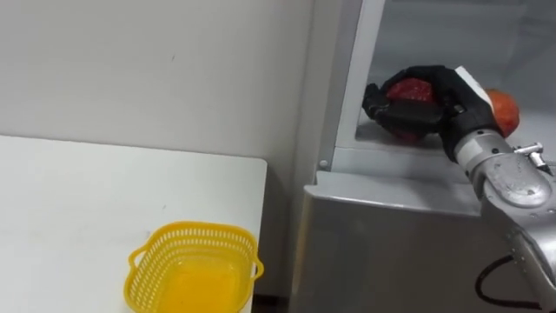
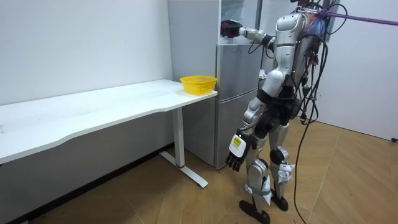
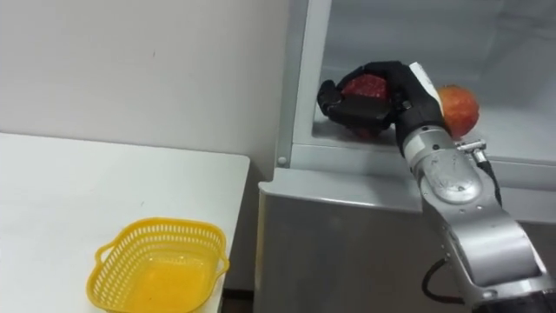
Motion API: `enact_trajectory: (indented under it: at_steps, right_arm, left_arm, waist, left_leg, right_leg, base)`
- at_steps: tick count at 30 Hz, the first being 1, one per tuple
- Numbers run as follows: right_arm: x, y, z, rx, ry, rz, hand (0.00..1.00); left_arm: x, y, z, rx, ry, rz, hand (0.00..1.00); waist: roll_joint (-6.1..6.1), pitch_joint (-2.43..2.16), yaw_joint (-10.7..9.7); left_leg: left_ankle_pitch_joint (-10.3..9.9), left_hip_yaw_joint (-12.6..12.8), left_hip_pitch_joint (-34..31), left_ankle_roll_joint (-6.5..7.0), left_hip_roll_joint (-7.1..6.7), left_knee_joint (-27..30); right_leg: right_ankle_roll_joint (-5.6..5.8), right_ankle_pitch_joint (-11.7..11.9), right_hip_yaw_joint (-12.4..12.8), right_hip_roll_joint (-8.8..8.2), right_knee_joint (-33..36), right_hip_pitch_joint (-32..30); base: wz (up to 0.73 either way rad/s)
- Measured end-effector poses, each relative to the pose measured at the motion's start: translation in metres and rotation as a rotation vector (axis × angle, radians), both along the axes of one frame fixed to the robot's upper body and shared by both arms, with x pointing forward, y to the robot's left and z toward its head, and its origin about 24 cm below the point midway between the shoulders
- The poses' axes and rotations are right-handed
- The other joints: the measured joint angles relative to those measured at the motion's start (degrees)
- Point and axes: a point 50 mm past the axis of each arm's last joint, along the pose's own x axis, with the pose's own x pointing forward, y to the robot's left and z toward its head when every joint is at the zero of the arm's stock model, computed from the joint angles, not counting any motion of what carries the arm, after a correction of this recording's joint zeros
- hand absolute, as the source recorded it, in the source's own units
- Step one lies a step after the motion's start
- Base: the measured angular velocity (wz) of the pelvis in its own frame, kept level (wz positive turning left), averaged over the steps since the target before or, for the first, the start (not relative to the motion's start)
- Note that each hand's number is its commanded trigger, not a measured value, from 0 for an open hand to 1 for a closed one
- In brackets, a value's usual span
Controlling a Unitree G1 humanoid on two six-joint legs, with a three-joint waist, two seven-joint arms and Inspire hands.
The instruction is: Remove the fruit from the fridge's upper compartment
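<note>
A red fruit (image 1: pixel 408 90) lies at the left front of the open upper fridge compartment (image 1: pixel 395 162). My right hand (image 1: pixel 445 103) reaches in from the right, its black fingers curled round the fruit and covering most of it. Just behind the wrist a second, orange-red fruit (image 1: pixel 505 109) rests on the same shelf. The room view has me standing upright in front of the grey fridge (image 2: pixel 231 93), right arm raised to its top. My left hand (image 2: pixel 236 157) hangs at my side with relaxed fingers and holds nothing.
A yellow mesh basket (image 1: pixel 200 231) with nothing in it sits at the near right corner of the white table (image 1: pixel 78 200), left of the fridge. The lower fridge door (image 1: pixel 391 252) is closed. A plain wall runs behind the table.
</note>
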Motion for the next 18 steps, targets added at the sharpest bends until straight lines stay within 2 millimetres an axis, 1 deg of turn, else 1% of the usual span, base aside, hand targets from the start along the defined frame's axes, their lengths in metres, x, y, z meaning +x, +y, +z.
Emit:
enact_trajectory:
  at_steps: [2, 6, 8, 10, 13, 17, 18]
  right_arm:
    - [-0.004, 0.007, 0.002, 0.003, -0.03, 0.007, 1.0]
    - [-0.022, 0.021, 0.006, -0.036, -0.135, -0.005, 1.0]
    - [-0.03, 0.025, 0.01, -0.056, -0.181, -0.013, 1.0]
    - [-0.041, 0.034, 0.019, -0.047, -0.268, -0.013, 1.0]
    - [-0.052, 0.039, 0.031, -0.036, -0.378, -0.01, 1.0]
    - [-0.063, 0.044, 0.04, -0.062, -0.486, -0.046, 1.0]
    - [-0.069, 0.044, 0.042, -0.062, -0.517, -0.054, 1.0]
  left_arm:
    - [-0.001, 0.0, 0.0, -0.006, -0.005, 0.01, 0.0]
    - [-0.004, -0.003, -0.002, -0.02, -0.016, 0.008, 0.0]
    - [-0.007, -0.002, -0.003, -0.021, -0.017, 0.009, 0.0]
    - [-0.012, -0.003, -0.004, -0.02, -0.014, 0.024, 0.0]
    - [-0.016, -0.004, -0.005, -0.02, -0.019, 0.017, 0.0]
    - [-0.02, -0.005, -0.005, -0.032, -0.025, 0.007, 0.0]
    - [-0.021, -0.006, -0.006, -0.033, -0.023, -0.002, 0.0]
  waist:
    - [0.15, -0.05, 0.0]
    - [0.69, -0.02, -0.5]
    - [0.78, 0.01, -0.6]
    - [1.11, 0.24, -0.9]
    - [1.44, 0.46, -1.2]
    - [1.66, 0.61, -1.6]
    - [1.67, 0.62, -1.5]
  left_leg:
    - [0.1, 0.5, 0.5, -0.07, 0.01, -0.6]
    - [0.1, 0.8, 0.6, -0.08, 0.04, -0.9]
    - [0.1, 0.8, 0.8, -0.08, 0.02, -1.4]
    - [0.1, 0.8, 1.0, -0.08, 0.13, -1.5]
    - [0.1, 0.8, 1.0, -0.07, 0.14, -1.5]
    - [0.1, 0.8, 1.0, -0.06, 0.17, -1.5]
    - [0.1, 0.9, 1.0, -0.06, 0.18, -1.5]
  right_leg:
    - [0.0, 0.0, 0.1, 0.05, 0.0, 0.2]
    - [0.0, 0.0, 0.1, 0.06, -0.1, 0.2]
    - [0.0, 0.0, 0.2, 0.06, 0.0, 0.2]
    - [0.01, 0.0, 0.2, 0.02, 0.0, 0.3]
    - [0.01, 0.0, 0.2, -0.03, 0.0, 0.3]
    - [0.02, 0.0, 0.3, -0.04, 0.0, 0.3]
    - [0.02, 0.0, 0.3, -0.04, 0.0, 0.1]
  base:
    - [-0.12]
    - [-0.02]
    - [0.0]
    - [0.0]
    - [0.0]
    - [0.0]
    - [0.0]
